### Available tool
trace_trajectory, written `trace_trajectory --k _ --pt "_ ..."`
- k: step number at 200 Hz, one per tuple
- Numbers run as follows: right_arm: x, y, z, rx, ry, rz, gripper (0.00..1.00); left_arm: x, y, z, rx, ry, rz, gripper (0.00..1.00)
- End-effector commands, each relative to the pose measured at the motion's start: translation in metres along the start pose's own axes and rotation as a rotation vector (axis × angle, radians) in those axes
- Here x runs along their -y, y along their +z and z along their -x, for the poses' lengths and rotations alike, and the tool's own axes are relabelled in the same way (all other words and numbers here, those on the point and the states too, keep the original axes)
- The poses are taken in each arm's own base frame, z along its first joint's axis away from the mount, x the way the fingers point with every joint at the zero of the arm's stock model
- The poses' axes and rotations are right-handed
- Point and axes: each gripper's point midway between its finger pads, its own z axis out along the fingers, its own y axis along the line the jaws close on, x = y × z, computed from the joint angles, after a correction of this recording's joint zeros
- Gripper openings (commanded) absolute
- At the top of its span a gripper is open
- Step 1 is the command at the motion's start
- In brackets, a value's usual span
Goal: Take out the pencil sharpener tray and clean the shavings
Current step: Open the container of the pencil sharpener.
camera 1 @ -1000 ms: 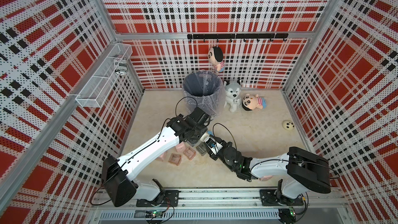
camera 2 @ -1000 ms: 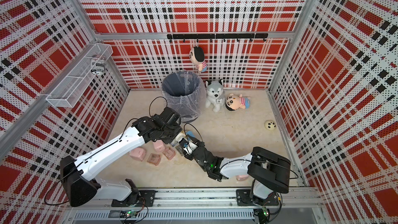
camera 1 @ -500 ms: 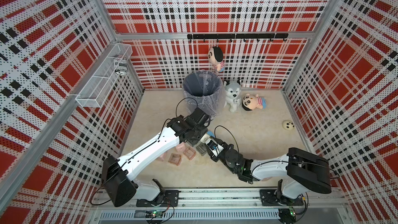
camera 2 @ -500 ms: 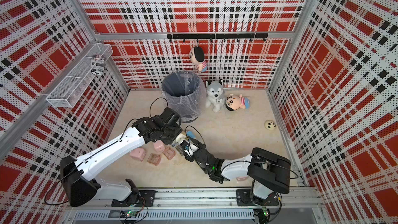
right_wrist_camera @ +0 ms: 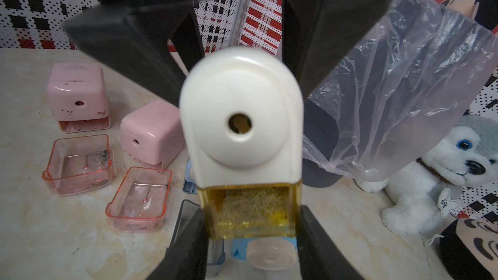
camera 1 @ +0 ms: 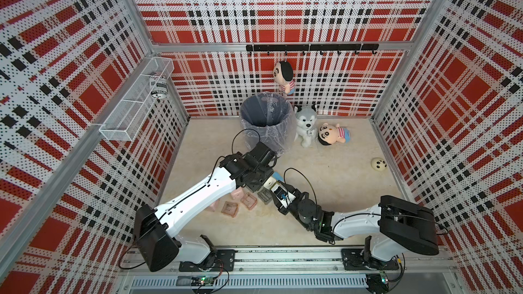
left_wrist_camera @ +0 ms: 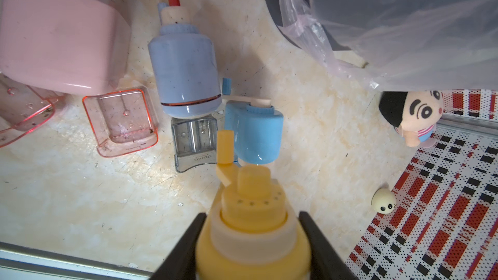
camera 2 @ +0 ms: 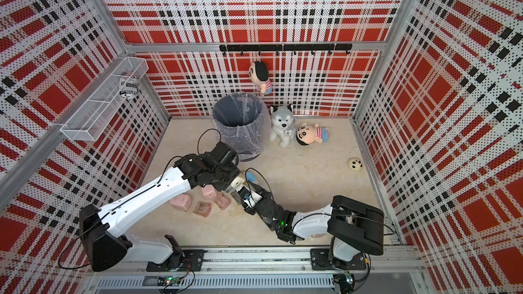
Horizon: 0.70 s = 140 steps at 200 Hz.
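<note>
**Both grippers clamped on the yellow sharpener**

Over the middle of the table (camera 1: 325,193), a little toward its left edge and in front of the lined bin (camera 1: 266,120), the two arms meet on one sharpener (right_wrist_camera: 239,109), cream-faced with a yellow body. The left gripper (left_wrist_camera: 252,214) has it by the body, its black fingers (left_wrist_camera: 186,246) pressed tight against both sides, the crank end showing in the left wrist view. The right gripper (right_wrist_camera: 252,210) is closed on the see-through yellow tray (right_wrist_camera: 250,231), one finger flat against each side wall. The tray sits in its slot under the cream face, with pale shavings (right_wrist_camera: 250,206) heaped inside.

On the table just beside them, toward the left edge, stand two pink sharpeners (right_wrist_camera: 78,90), each with an empty pink tray (right_wrist_camera: 78,162) lying in front of it. Two blue sharpeners (left_wrist_camera: 186,68) lie on their sides under the held one. A toy dog (camera 1: 305,125) sits against the bin near the back edge.
</note>
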Motion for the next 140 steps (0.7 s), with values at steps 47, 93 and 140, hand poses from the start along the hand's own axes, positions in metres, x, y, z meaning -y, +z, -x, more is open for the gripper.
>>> trace_trajectory --k 47,93,140 --pt "0.004 -0.009 0.023 0.085 0.073 -0.019 0.49 0.012 -0.003 0.020 0.104 -0.007 -0.026 0.35" --pt "0.003 -0.006 0.022 0.081 0.073 -0.024 0.51 0.010 -0.006 0.021 0.108 -0.011 -0.030 0.34" --pt "-0.002 0.006 0.013 0.035 0.051 -0.040 0.77 0.010 -0.008 0.018 0.098 -0.008 -0.037 0.34"
